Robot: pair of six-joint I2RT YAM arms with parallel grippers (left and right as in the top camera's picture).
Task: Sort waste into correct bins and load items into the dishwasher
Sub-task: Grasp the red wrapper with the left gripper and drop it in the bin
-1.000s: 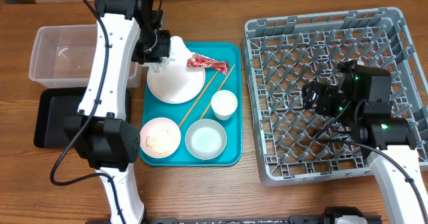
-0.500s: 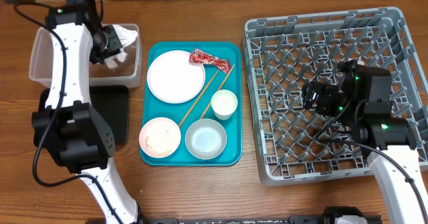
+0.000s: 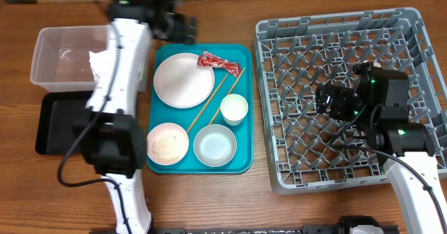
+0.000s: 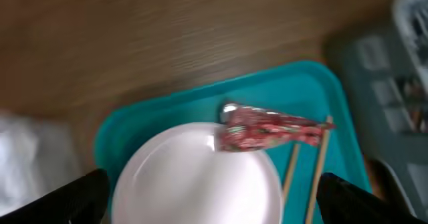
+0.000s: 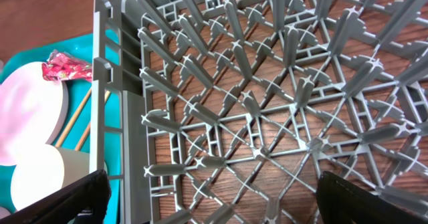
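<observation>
The crumpled white tissue (image 3: 95, 61) lies in the clear tub (image 3: 52, 38), partly behind my left arm. My left gripper (image 3: 183, 30) (image 4: 217, 204) is open and empty, hovering over the far edge of the white plate (image 3: 184, 80) (image 4: 194, 177). Just right of it lies the red wrapper (image 3: 218, 64) (image 4: 267, 128), beside two chopsticks (image 3: 216, 94) (image 4: 314, 164). A cup (image 3: 234, 109), an empty bowl (image 3: 214, 144) and a bowl with rice grains (image 3: 166, 147) share the tray. My right gripper (image 3: 325, 101) (image 5: 214, 197) hangs open above the grey dish rack (image 3: 335, 38) (image 5: 267, 83).
All the dishes sit on a teal serving tray (image 3: 241, 161) between the bins and the rack. The shallow black tray (image 3: 59, 122) lies just in front of the clear tub, at the table's left. My left arm's white links stretch over both bins.
My left gripper carried the tissue left to the clear tub, opened and let it go, then swung back right to the teal tray's far corner. The right arm has not moved.
</observation>
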